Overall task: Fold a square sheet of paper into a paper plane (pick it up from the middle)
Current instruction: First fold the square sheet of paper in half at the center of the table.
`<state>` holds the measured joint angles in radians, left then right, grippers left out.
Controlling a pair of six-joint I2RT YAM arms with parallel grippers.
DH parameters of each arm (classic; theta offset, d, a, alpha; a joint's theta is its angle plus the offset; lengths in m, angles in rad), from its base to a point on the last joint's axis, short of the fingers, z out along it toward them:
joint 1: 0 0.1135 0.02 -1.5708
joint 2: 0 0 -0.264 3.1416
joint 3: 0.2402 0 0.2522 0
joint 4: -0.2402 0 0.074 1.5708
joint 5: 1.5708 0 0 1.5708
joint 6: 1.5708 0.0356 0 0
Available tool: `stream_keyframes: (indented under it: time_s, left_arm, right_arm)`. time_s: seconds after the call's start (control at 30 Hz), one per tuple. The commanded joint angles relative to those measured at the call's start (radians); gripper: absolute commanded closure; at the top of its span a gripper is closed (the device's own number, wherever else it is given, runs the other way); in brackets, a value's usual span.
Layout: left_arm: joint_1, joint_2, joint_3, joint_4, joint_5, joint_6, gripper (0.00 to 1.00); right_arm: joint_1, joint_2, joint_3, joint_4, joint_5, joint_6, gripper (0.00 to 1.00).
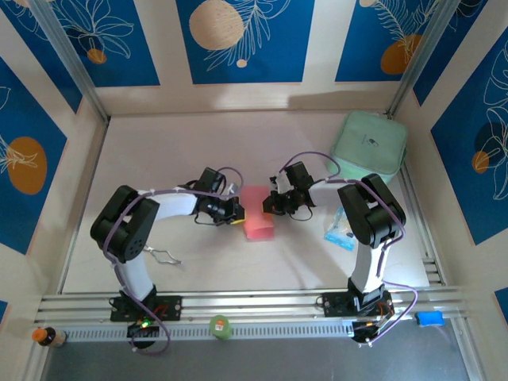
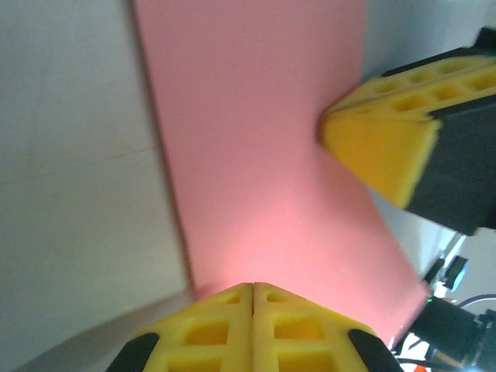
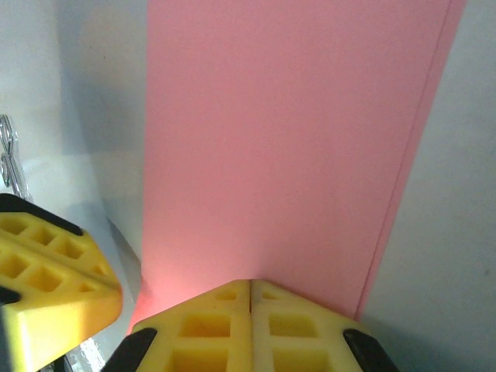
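The left arm (image 1: 139,218) and the right arm (image 1: 369,210) bend inward from their bases, elbows raised and forearms angled toward each other. The left jaws are closed, yellow pads (image 2: 252,329) pressed flat with only a seam between. The right jaws are closed the same way. The two tips face each other, near but apart, low over the worktop.

You are looking at the left gripper (image 1: 236,212) and the right gripper (image 1: 275,204), jaws closed, sitting at opposite sides of the pink-red sheet of paper (image 1: 257,220), which is lying mid-table (image 1: 159,151) as a narrow rectangle. A blue-and-white packet (image 1: 340,230) is lying beside the right arm, and a mint-green case (image 1: 369,143) is resting in the far right corner.
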<state>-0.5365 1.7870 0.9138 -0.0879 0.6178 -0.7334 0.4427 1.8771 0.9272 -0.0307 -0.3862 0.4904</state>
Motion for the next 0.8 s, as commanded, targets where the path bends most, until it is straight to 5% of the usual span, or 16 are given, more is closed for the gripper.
stream_keyframes:
  time_s: [0.0,0.3,0.77]
  left_arm:
    - [-0.017,-0.019,0.007,0.05,0.045,-0.065,1.0]
    - [-0.045,0.014,-0.058,0.12,0.065,-0.089,1.0]
    - [-0.045,-0.043,-0.107,-0.084,-0.061,0.08,1.0]
  right_arm:
    - [-0.001,0.042,-0.041,-0.094,0.051,0.003,1.0]
    - [-0.001,0.044,-0.04,-0.094,0.053,0.002,1.0]
    - [-0.001,0.043,-0.043,-0.095,0.058,0.004,1.0]
